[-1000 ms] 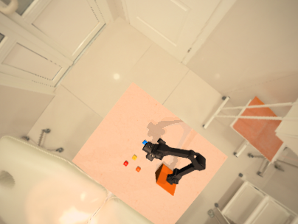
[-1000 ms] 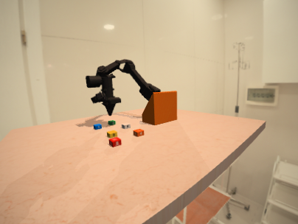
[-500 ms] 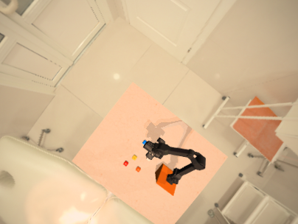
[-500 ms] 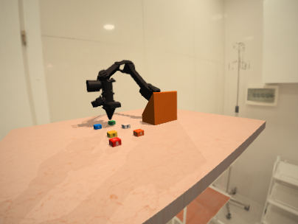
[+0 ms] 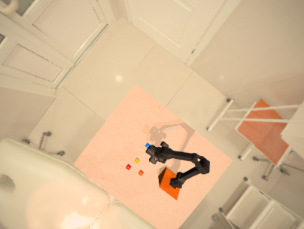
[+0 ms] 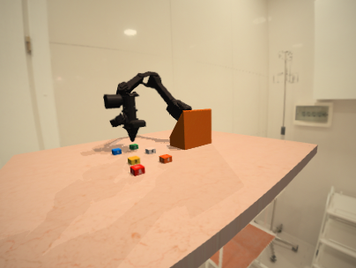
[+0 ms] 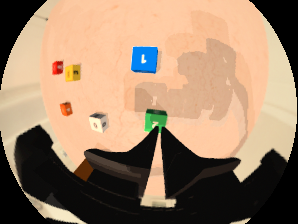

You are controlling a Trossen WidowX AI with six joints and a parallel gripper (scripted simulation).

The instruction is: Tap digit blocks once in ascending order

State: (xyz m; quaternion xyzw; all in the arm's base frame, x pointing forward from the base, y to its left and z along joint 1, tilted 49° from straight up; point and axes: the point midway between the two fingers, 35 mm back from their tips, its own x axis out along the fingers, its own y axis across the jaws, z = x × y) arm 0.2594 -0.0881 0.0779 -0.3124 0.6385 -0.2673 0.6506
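Three views of one table [image 6: 264, 176]

It is seen from high overhead, obliquely from beside at table height, and closely downward from the wrist; the blocks are shared.

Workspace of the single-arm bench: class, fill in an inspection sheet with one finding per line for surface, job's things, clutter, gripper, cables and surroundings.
Surface: pink marble-look table top.
Job's things: six small blocks: green block, blue block, white block, yellow block, orange block, red block, all apart from each other; digit 1 readable on the blue block.
Clutter: nothing seen.
Gripper: gripper pointing down just above the green block, jaws shut, holding nothing.
Cables: nothing seen.
Surroundings: arm on an orange wedge base; white tiled walls, IV stand, wall panel.
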